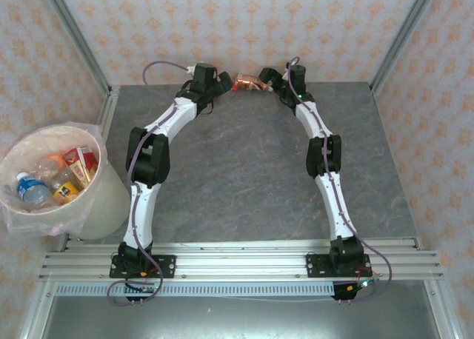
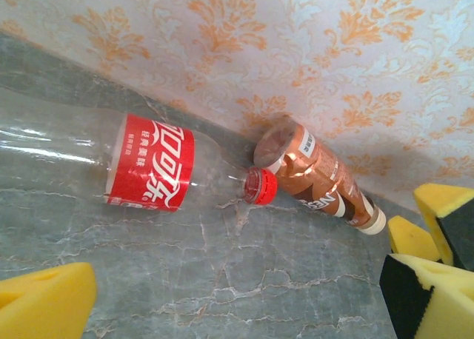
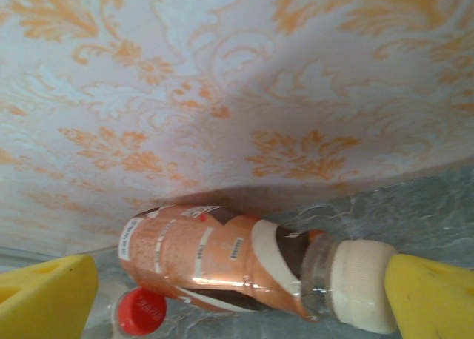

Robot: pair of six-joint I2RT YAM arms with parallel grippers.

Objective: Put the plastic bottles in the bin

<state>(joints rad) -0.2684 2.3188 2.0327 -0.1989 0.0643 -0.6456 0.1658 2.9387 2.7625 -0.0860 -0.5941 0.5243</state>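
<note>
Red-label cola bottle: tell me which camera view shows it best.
The left wrist view: the red-label cola bottle lies on its side there, label and red cap plain, its base cut off by the frame's edge. The right wrist view catches its red cap, beside the copper bottle.

Bottles outside bin: two: red-label bottle, copper-label bottle. Bins: one. Bottles inside: count unclear.
</note>
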